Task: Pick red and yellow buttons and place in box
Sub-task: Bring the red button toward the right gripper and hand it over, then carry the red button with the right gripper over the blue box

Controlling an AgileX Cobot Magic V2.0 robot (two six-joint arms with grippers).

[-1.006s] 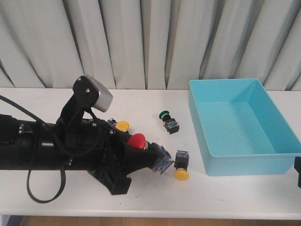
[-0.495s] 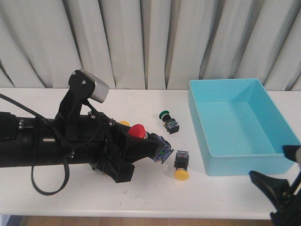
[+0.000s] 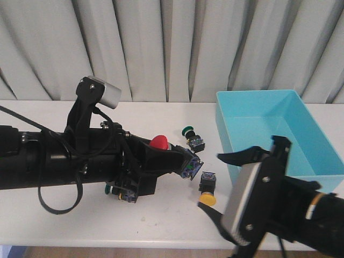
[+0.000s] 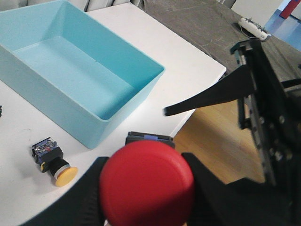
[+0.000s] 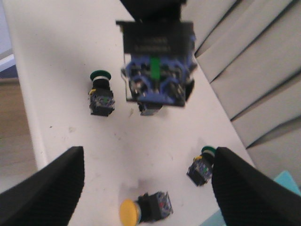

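Red button (image 3: 158,142): glossy round mushroom cap on a blocky body, clamped in the left gripper (image 3: 171,159), lifted above the white table (image 3: 161,115).
Yellow button (image 3: 207,188): lying on its side near the box (image 3: 279,141), a smooth light-blue plastic bin.
Right gripper (image 3: 228,185): fingers spread wide, holding nothing.

The right arm (image 3: 279,207) (raised off the table) stands between the held red button (image 3: 158,142) and the box (image 3: 279,141).

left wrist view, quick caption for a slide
Left fingers hold a red button above the table, blue box ahead, yellow button lying beside it.
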